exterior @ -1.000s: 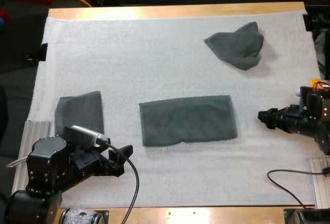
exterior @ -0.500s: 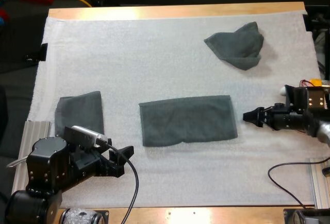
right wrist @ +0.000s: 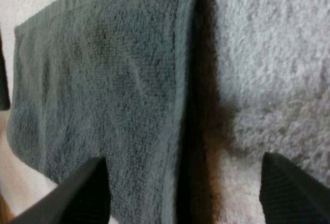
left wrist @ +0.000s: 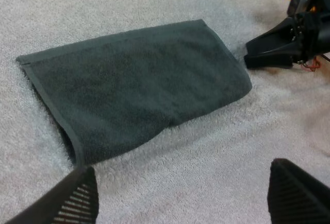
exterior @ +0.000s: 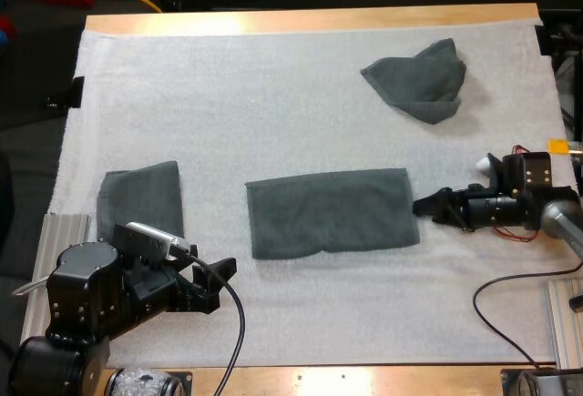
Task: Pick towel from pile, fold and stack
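I have the wooden table (exterior: 301, 21) covered almost edge to edge by the white mat (exterior: 273, 114). Bare wood shows as a strip along the far side (and a wider one along the near side). Three pieces of dark grey-green cloth lie directly on the mat. The flat towel (exterior: 332, 212) is spread as a long rectangle about the middle, a little toward the near side. The folded towel (exterior: 141, 198) sits at the near left, well apart from it. The crumpled towel (exterior: 417, 79) lies bunched at the far right.
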